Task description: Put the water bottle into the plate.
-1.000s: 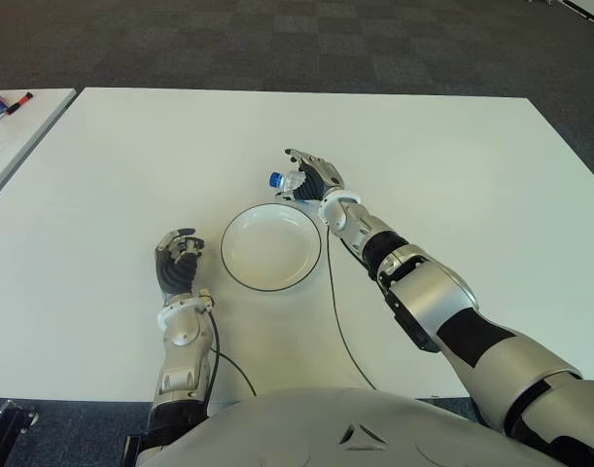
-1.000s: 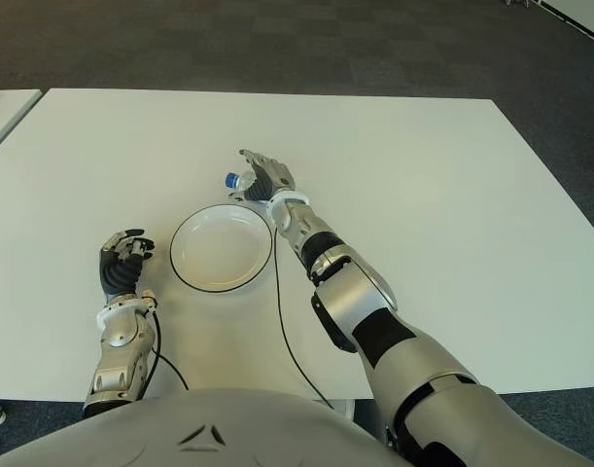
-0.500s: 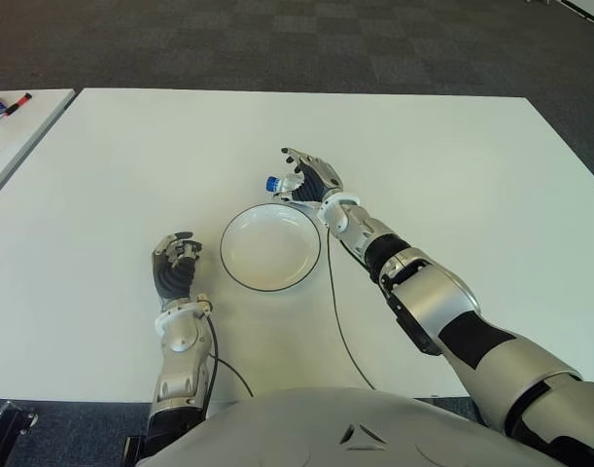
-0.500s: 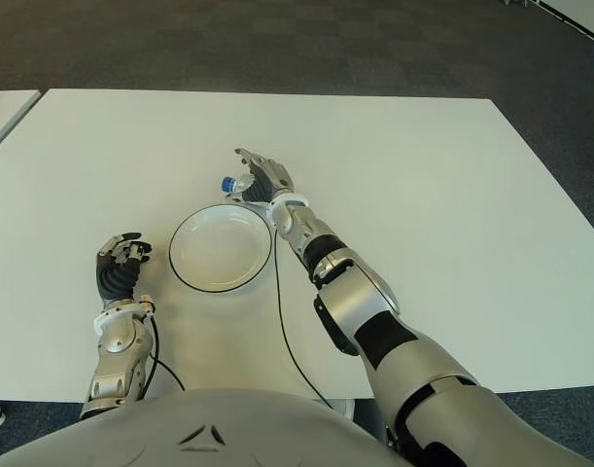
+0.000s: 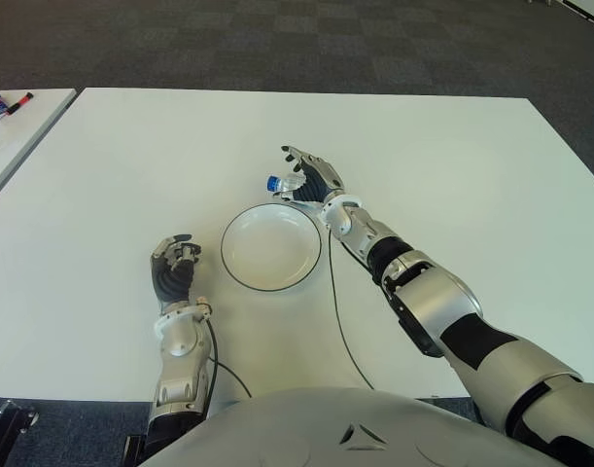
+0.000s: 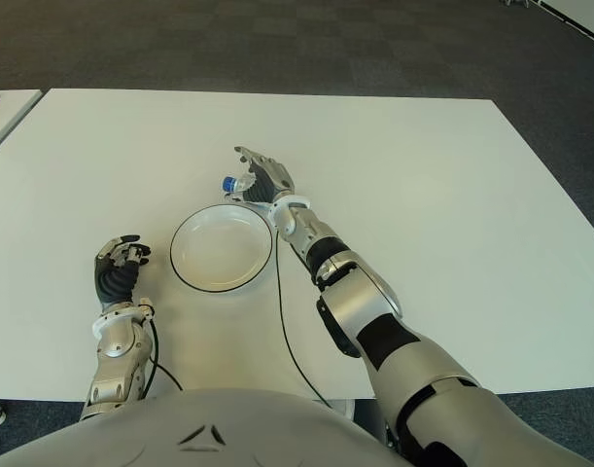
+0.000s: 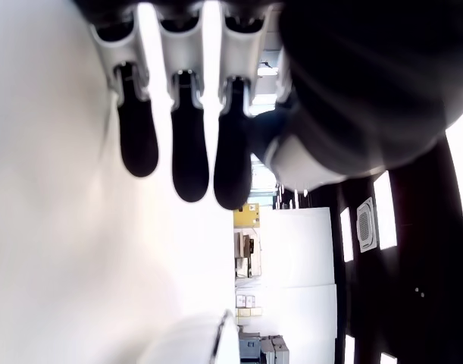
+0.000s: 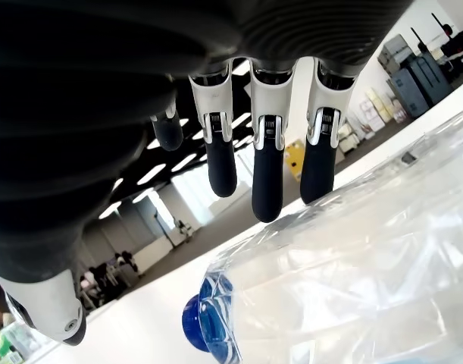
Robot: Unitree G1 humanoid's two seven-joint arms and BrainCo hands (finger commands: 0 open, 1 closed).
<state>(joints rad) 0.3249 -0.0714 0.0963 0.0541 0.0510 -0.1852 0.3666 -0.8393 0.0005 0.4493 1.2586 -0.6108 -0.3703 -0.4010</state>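
Right robot hand (image 5: 311, 177) has its fingers spread over the water bottle (image 5: 282, 182) lying on the surface (image 5: 452, 156) just past the plate (image 5: 271, 246), no real grip yet, so the lift and drop remain, left robot hand (image 5: 175, 272) idle and curled beside the plate's left.

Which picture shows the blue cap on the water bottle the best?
The right wrist view: the blue cap on the water bottle shows large and close, under the right hand's fingers. Both eye views show it only as a small blue dot beyond the plate. The left wrist view misses it.
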